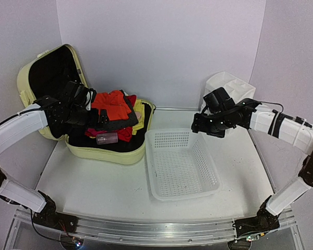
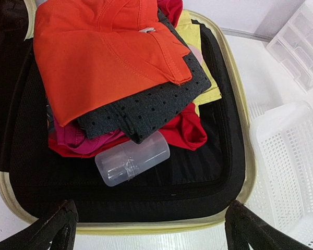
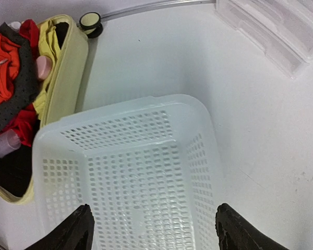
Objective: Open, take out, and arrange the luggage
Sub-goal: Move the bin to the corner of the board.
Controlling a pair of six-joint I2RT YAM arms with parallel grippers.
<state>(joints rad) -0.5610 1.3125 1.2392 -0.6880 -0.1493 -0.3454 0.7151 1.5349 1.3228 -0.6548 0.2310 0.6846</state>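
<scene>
The pale yellow-green suitcase (image 1: pixel 117 154) lies open at the back left, lid up against the wall. Its black-lined base holds a pile of folded clothes: an orange garment (image 2: pixel 99 52) on top, a dark dotted one (image 2: pixel 151 101), red, pink and yellow ones below. A clear plastic bottle (image 2: pixel 132 158) lies in front of the pile. My left gripper (image 2: pixel 148 229) is open and empty, above the suitcase's near rim (image 2: pixel 146 227). My right gripper (image 3: pixel 152 232) is open and empty, above the white mesh basket (image 3: pixel 141 182).
The white mesh basket (image 1: pixel 181 162) sits right of the suitcase, touching its side. A white drawer organizer (image 1: pixel 228 86) stands at the back right. A suitcase wheel (image 3: pixel 89 22) shows near the back wall.
</scene>
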